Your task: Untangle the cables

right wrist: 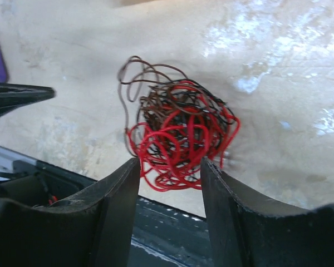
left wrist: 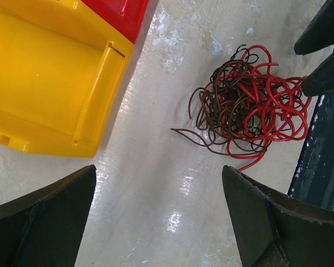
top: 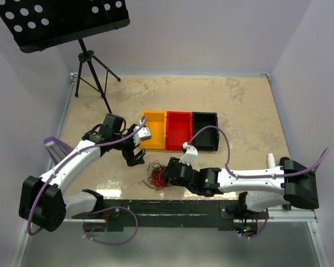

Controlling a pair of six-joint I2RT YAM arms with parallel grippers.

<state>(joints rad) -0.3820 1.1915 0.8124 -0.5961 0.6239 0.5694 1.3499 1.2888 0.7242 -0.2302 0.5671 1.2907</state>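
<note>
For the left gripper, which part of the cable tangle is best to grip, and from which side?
Likely the loose brown loops jutting from the cables toward the yellow bin, approached from that side: they stand clear of the dense red knot that the right gripper hovers over.

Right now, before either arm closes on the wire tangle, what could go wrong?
The right gripper stands open at the tangle of red and dark brown wires, with its fingers still above the red loops. Closing on them would likely pinch several loops together and tighten the knot.
The left gripper is open and clear of the wires, so a pull may drag the whole clump.
The tangle lies beside the black rail at the near edge, where loops could snag.
</note>
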